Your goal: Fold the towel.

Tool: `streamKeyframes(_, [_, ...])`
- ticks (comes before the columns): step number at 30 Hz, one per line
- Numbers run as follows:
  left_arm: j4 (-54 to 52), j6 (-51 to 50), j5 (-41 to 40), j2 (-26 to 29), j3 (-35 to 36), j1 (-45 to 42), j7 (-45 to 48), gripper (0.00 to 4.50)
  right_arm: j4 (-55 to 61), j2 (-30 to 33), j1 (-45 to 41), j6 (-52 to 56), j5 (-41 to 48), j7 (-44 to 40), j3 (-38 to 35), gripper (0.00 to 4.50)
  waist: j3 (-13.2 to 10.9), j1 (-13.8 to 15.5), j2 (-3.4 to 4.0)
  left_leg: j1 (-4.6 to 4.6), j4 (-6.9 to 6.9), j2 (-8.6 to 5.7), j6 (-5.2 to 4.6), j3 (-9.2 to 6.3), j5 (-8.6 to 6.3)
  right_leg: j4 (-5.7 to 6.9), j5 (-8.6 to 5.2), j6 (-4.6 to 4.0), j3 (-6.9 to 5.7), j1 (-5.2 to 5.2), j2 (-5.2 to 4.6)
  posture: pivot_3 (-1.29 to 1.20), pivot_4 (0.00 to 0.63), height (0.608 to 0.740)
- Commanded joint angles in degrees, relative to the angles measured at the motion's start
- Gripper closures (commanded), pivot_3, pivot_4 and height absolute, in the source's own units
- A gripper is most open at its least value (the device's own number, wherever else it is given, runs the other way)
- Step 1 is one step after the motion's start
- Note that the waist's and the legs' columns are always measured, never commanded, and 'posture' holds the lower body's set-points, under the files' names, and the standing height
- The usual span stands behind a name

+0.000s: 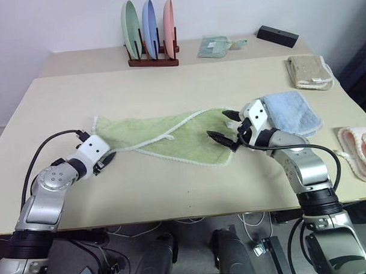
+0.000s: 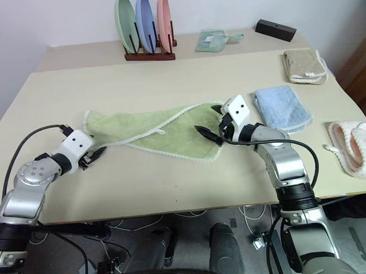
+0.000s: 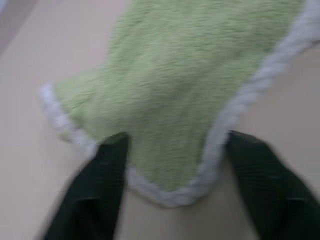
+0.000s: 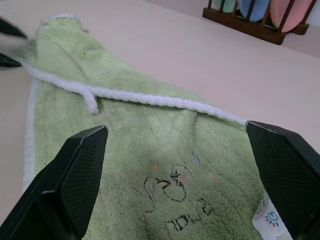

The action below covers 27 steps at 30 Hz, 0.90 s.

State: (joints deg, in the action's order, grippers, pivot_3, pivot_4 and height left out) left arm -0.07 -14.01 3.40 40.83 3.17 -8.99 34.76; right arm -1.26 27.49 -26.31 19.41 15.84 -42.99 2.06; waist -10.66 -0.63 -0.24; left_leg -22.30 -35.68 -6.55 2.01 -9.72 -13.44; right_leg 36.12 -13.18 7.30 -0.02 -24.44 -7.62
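At the left we see the left gripper [image 1: 109, 158] low over the table [image 1: 173, 191] at the left end of the towel [image 1: 171, 140], its jaws partly open with the white-edged corner lying between the fingers [image 3: 95, 195], not pinched. The light green towel lies spread mid-table, its long edge folded over diagonally. At its right end the right gripper [image 1: 226, 127] hovers with jaws wide apart and holding nothing, a folded light blue towel [image 1: 293, 112] just beyond.
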Motion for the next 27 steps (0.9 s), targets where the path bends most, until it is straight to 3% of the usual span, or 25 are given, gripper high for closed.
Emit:
streamKeyframes(1, [2.04, -0.01, 0.30, 0.04, -0.18, 1.39, -0.06, 3.93, 3.16, 0.21, 0.02, -0.06, 0.22, 0.51, -0.91, 0.00, 0.00, -0.06, 0.00, 0.00, 0.00, 0.00, 0.00, 0.00, 0.00, 0.00, 0.00, -0.01, 0.00, 0.00, 0.00, 0.00, 0.150, 0.740])
streamKeyframes(2, [1.97, 0.11, 0.22, 0.12, 0.04, 1.66, -0.13, 4.44, 3.30, 0.12, 0.07, 0.00, 0.23, 0.61, -0.85, 0.00, 0.00, -0.08, 0.00, 0.00, 0.00, 0.01, 0.00, 0.00, 0.00, 0.01, 0.00, -0.01, 0.00, 0.00, 0.01, 0.00, 0.150, 0.740])
streamKeyframes(3, [1.86, 0.18, 0.18, 0.20, 0.27, 1.95, -0.26, 4.48, 3.39, 0.06, 0.09, 0.06, 0.25, 0.65, -0.78, 0.00, 0.00, -0.12, 0.00, 0.00, 0.00, 0.01, 0.00, 0.00, 0.00, 0.00, 0.00, -0.01, 0.00, 0.00, 0.02, 0.00, 0.150, 0.740])
streamKeyframes(8, [-1.66, 1.42, -0.29, 0.88, 1.83, 4.29, -0.29, 4.48, 2.84, 0.05, -0.63, -0.05, 0.20, 0.54, -0.62, 0.00, 0.01, -0.43, 0.01, 0.02, 0.03, 0.04, 0.00, -0.01, 0.00, 0.00, 0.00, -0.01, 0.01, -0.02, 0.02, 0.00, 0.150, 0.740])
streamKeyframes(17, [-24.25, -6.57, -12.15, 1.75, 10.57, 15.96, 5.96, 4.48, -1.65, 4.99, -3.92, -6.54, -6.39, -3.03, 2.64, 0.00, -0.03, -0.15, -0.04, -0.06, 0.00, 0.04, -0.02, 0.00, -0.02, -0.05, 0.01, 0.00, 0.05, -0.07, 0.00, 0.00, 0.150, 0.740])
streamKeyframes(27, [-25.13, -6.46, -12.32, 4.66, 15.71, 30.71, 9.65, 4.48, -29.95, 5.30, -18.82, -27.76, -22.23, -0.77, 10.40, 0.00, -0.06, -0.44, -0.06, -0.04, 0.07, 0.08, -0.02, 0.18, -0.02, -0.08, 0.01, -0.03, 0.06, -0.08, 0.04, 0.00, 0.150, 0.740])
